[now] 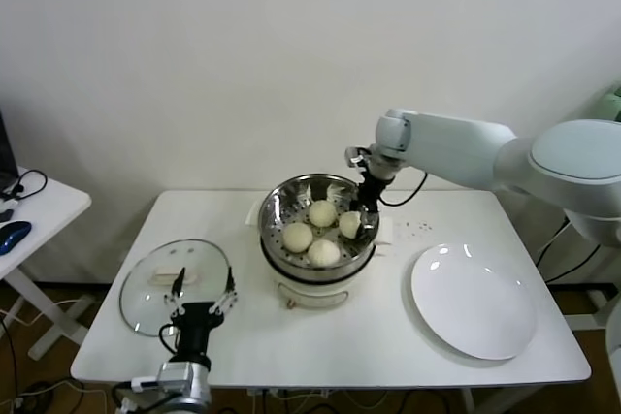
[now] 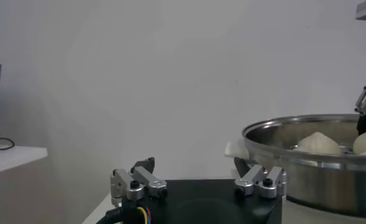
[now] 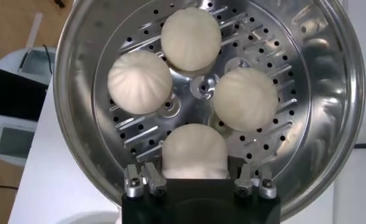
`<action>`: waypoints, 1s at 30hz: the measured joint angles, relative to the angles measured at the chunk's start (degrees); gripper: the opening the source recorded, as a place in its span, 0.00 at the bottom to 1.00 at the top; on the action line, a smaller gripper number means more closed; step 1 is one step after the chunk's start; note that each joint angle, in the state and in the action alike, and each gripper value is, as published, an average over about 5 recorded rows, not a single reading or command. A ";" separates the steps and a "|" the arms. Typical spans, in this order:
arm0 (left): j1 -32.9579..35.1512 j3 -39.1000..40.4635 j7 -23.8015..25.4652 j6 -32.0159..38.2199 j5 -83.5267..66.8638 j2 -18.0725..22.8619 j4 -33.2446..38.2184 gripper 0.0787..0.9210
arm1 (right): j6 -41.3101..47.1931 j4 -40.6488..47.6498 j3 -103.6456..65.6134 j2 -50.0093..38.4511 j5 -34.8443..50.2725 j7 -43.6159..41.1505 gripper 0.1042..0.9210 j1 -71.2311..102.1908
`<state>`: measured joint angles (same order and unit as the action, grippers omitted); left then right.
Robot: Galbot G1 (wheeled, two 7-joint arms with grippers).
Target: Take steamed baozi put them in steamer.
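Note:
The steamer [image 1: 281, 203] is a shiny perforated steel basket on a white cooker base at the table's middle back. Four cream-white baozi lie in it: one at the back [image 1: 322, 212], one on the left [image 1: 297, 237], one in front [image 1: 323, 253] and one on the right [image 1: 349, 226]. My right gripper [image 1: 364, 212] reaches down into the basket's right side. In the right wrist view its fingers [image 3: 151, 178] close round that right baozi [image 3: 195, 152], which rests on the perforated bottom. My left gripper [image 1: 204, 290] is open and empty, held up above the table's front left.
A round glass lid [image 1: 155, 283] lies on the table at the front left, under my left gripper. A flat white plate [image 1: 473, 300] lies at the right. A small side table [image 1: 39, 206] with cables stands at the far left.

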<state>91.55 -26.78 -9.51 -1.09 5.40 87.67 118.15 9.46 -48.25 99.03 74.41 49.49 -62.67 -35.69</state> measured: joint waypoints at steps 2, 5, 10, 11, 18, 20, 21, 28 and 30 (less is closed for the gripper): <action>0.02 0.01 -0.02 -0.01 0.04 0.00 0.06 0.88 | -0.02 -0.01 -0.04 0.05 -0.12 0.01 0.71 0.06; 0.04 0.00 -0.05 -0.02 0.11 0.01 0.12 0.88 | -0.08 0.05 -0.11 0.16 -0.27 0.04 0.74 0.11; 0.04 -0.03 -0.11 -0.03 0.14 0.10 0.16 0.88 | -0.14 -0.22 -0.13 0.01 -0.51 0.05 0.86 0.13; 0.03 -0.04 -0.12 -0.02 0.15 0.11 0.12 0.88 | -0.14 -0.33 -0.14 -0.05 -0.55 0.05 0.87 0.13; -0.15 0.00 -0.17 -0.03 0.19 0.23 -0.11 0.88 | -0.14 -0.91 -0.53 -0.46 -0.53 0.05 0.88 -0.24; -0.21 -0.01 -0.18 -0.05 0.20 0.24 -0.15 0.88 | -0.15 -1.24 -0.62 -0.68 -0.35 0.05 0.88 -0.57; -0.23 -0.02 -0.19 -0.09 0.19 0.24 -0.16 0.88 | -0.16 -1.43 -0.64 -0.81 -0.24 0.05 0.88 -0.77; -0.38 0.15 -0.24 -0.48 -0.09 0.27 0.33 0.88 | -0.12 -3.45 -1.28 -2.22 0.57 0.46 0.88 -2.76; -0.48 0.04 -0.22 -0.49 -0.08 0.21 0.34 0.88 | -0.12 -4.31 -1.74 -2.99 0.89 0.83 0.88 -3.54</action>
<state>91.07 -26.73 -9.73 -1.58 5.32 87.87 118.50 9.34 -52.56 97.28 71.42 50.38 -61.83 -39.24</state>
